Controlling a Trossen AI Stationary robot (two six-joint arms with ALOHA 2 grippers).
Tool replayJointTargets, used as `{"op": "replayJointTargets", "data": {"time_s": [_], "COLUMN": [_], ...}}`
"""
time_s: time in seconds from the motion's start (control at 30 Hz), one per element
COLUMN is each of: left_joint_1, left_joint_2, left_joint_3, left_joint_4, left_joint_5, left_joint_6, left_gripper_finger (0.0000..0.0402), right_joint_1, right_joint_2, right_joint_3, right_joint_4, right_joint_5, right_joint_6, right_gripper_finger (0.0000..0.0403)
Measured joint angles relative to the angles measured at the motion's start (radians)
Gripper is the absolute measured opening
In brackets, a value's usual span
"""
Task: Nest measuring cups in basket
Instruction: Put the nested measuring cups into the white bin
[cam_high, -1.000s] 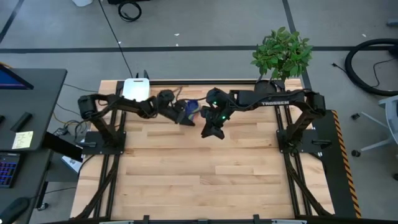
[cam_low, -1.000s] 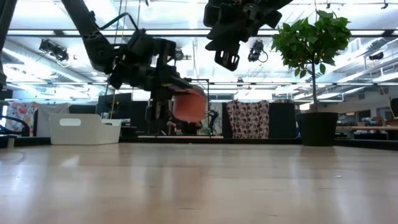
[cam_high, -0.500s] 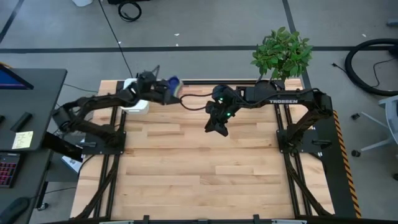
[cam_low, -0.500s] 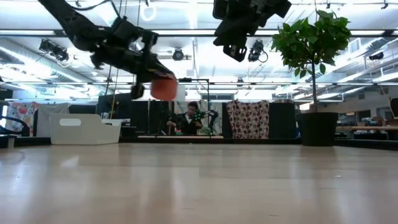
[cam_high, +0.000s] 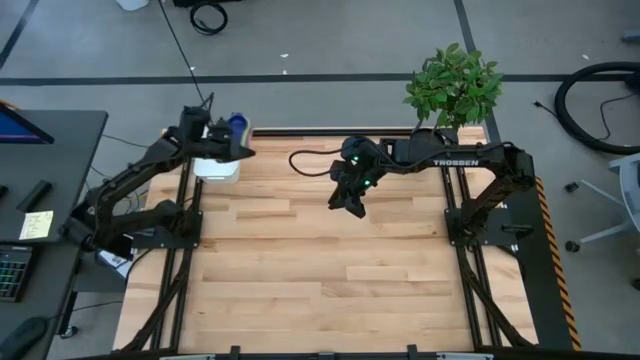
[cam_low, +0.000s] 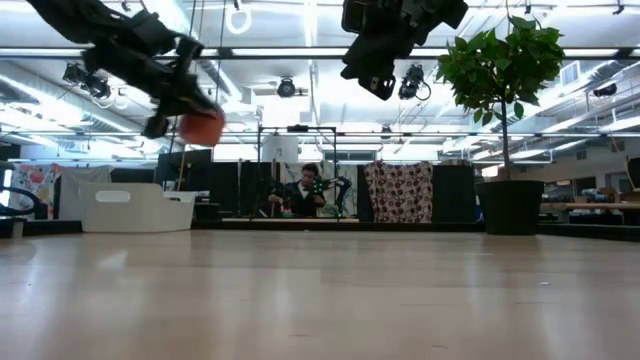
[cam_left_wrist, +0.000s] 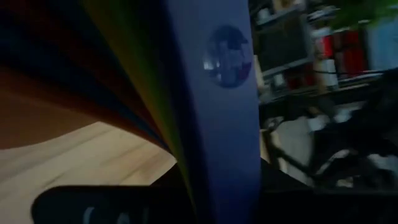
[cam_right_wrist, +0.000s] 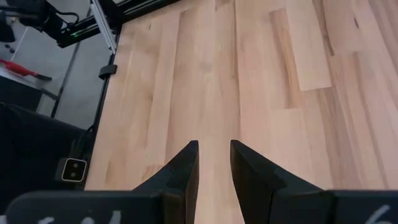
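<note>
The measuring cups sit nested in one stack, with dark blue outermost and the orange bowl outermost on the other side. My left gripper is shut on the stack, high over the table's far left corner. It is above the white basket, which stands on the table. In the left wrist view the fanned handles fill the picture. My right gripper hangs high over the far middle of the table. It is open by a narrow gap and holds nothing. My left gripper holds the nested stack by its layered handles. The stack itself hides the fingers, so the kind of hold does not show. The stack is lifted clear, and the orange bowl hangs tilted beside and below the gripper.
A potted plant stands at the far right corner, its dark pot on the table. A black rail runs along the far edge. Bare wood lies under the right gripper. A desk stands to the left of the table.
My left gripper has carried the stack from the far middle of the table toward the far left corner. It rose as it went and now hangs over the basket. It has stayed shut on the stack. My right gripper has risen a little.
</note>
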Motion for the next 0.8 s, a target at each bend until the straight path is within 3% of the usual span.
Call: {"op": "replayJointTargets", "data": {"time_s": [0.1,0.2,0.47,0.6,0.8], "left_joint_1": [0.052,0.098,0.188,0.229,0.261], "left_joint_2": [-0.014,-0.012,-0.027,-0.029,-0.028], "left_joint_3": [0.0,0.0,0.0,0.0,0.0], "left_joint_4": [-0.124,-0.123,-0.165,-0.295,-0.336], "left_joint_5": [0.0,0.031,0.064,-0.017,-0.161], "left_joint_6": [0.085,0.136,0.076,0.083,0.167], "left_gripper_finger": [0.0047,0.0047,0.0047,0.0047,0.0047], "right_joint_1": [0.0,0.0,0.0,0.0,-0.006], "right_joint_2": [0.0,0.0,0.0,0.0,0.0], "right_joint_3": [0.0,0.0,0.0,0.0,0.0], "right_joint_4": [0.007,0.019,0.033,0.033,0.05], "right_joint_5": [0.0,0.002,0.003,0.003,0.006], "right_joint_6": [0.0,0.0,0.0,0.0,-0.016], "right_gripper_finger": [0.0096,0.0096,0.0096,0.0096,0.0096]}}
